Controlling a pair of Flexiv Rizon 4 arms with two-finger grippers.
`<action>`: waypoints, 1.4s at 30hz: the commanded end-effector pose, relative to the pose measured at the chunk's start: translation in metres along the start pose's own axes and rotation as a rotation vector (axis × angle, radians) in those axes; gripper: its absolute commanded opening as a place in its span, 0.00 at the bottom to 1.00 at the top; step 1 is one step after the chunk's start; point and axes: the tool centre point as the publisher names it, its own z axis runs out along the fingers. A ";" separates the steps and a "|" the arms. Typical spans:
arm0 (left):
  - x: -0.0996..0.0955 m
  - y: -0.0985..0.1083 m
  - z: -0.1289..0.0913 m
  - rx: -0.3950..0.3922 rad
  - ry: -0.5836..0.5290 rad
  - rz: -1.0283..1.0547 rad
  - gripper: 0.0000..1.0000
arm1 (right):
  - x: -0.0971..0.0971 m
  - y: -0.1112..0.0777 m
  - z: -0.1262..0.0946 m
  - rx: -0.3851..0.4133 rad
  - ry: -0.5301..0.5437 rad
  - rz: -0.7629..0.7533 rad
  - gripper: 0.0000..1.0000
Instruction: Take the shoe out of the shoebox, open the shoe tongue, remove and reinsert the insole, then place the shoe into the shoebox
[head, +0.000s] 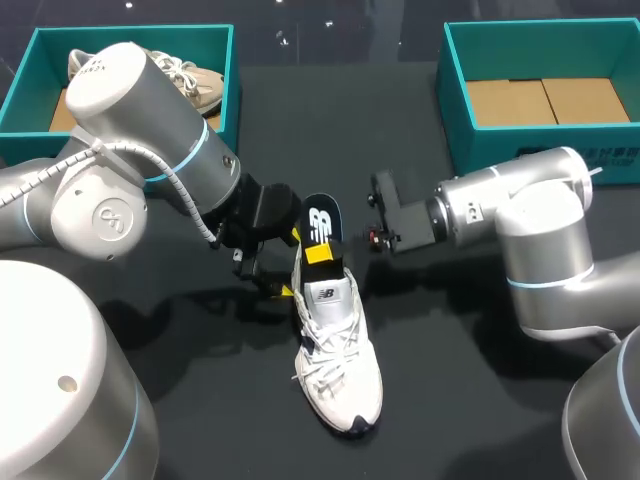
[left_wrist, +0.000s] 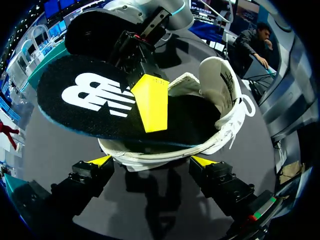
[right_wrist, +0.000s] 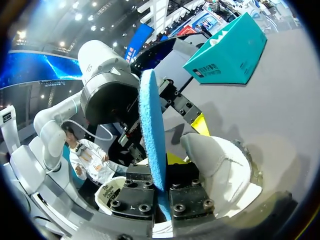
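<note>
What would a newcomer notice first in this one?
The dark insole standing half out of the white shoe at mid-table, pinched by the right end effector. The left end effector clamps the shoe's heel, and a second shoe lies in the left teal shoebox.

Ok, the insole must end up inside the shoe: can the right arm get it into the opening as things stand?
Probably yes: the right tool pinches the insole, whose end sits inside the shoe; the tongue is pulled back, and the left tool grips only the heel.
</note>
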 end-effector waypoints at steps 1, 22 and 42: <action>0.000 0.000 0.001 -0.002 -0.001 0.001 1.00 | -0.003 -0.010 0.006 0.001 0.006 0.018 0.00; 0.000 0.000 0.001 -0.002 -0.001 0.001 1.00 | 0.008 -0.024 0.008 0.023 -0.003 0.045 0.25; 0.000 0.000 0.001 -0.002 -0.001 0.001 1.00 | 0.000 0.009 -0.004 -0.075 -0.056 -0.051 0.26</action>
